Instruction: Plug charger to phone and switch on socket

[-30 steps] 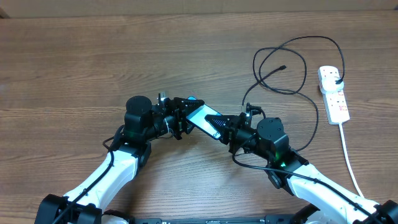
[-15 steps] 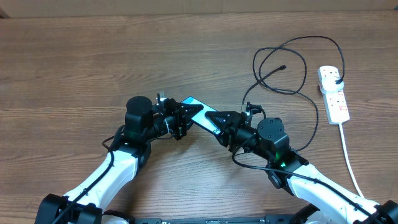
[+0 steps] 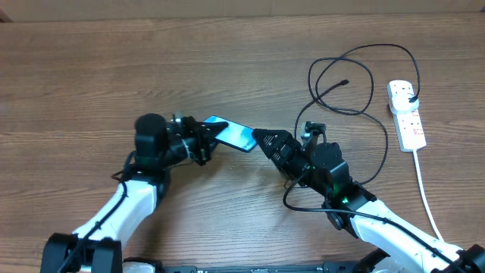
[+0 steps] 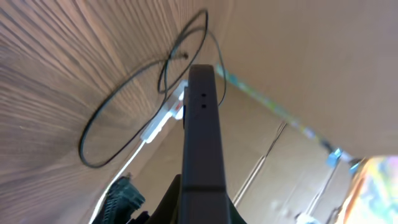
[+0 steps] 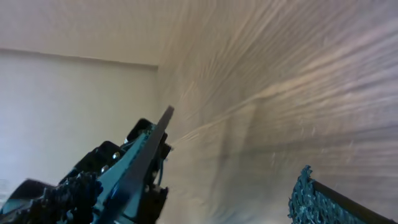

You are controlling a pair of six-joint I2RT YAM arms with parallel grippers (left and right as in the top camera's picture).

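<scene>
The left gripper (image 3: 203, 141) is clamped on the far-left end of the phone (image 3: 233, 134) and holds it lifted off the table (image 3: 91, 68). The lit blue screen tilts up, and the phone's long axis runs from those jaws down and to the right. Seen from the left wrist, the phone is a dark bar rising edge-on out of the grip, pointing roughly toward the cable loops and the white strip beyond. The right gripper (image 3: 261, 139) sits just beside the phone's free end. Its 1 finger showing in the wrist view stands far out at the frame's side, so I judge the jaws spread wide with nothing in them. I cannot tell from above whether its tip touches the phone. The charger (image 3: 372, 87) lies in 2 loose loops on the right half of the table, and its connector tip (image 3: 345, 82) rests loose inside them, well apart from the phone. Its black plug already sits in the socket (image 3: 405, 114) near the right edge. What matters next is that the tip lies beyond and to the right of the right gripper, so that arm is clearly the nearer 1 to fetch it. I cannot make out which end of the phone has the port.
</scene>
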